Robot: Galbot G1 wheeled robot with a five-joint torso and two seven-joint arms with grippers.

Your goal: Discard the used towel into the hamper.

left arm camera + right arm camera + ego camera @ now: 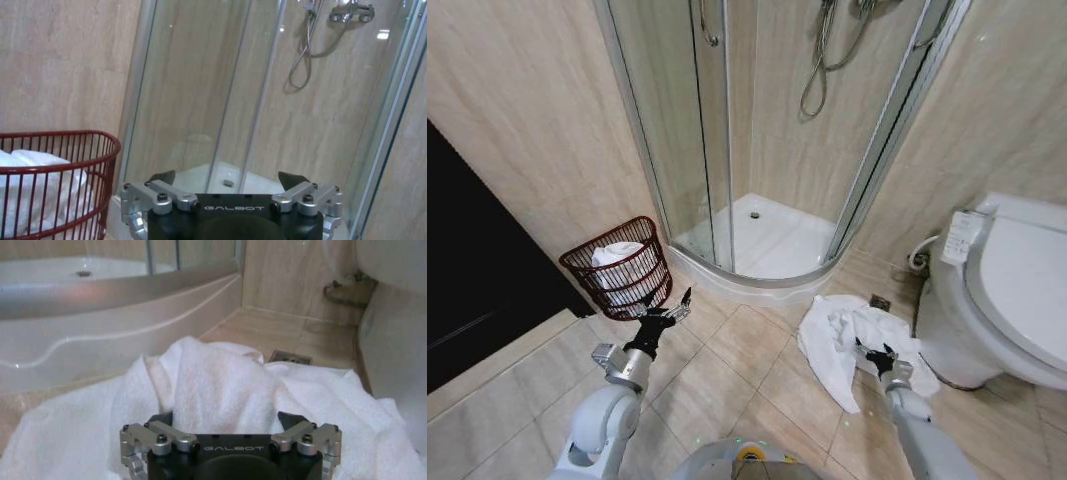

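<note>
Crumpled white terry towel (852, 345), rounded wire hamper (617, 268)

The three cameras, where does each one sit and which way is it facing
Head view: high, looking down at the floor; both arms, left gripper, right gripper, towel, hamper.
Left wrist view: behind the left gripper, facing the shower; shares the hamper.
Right wrist view: behind the right gripper, shares the towel.

Tiled floor (737, 370) bears towel (847, 340) and hamper (622, 270).
</note>
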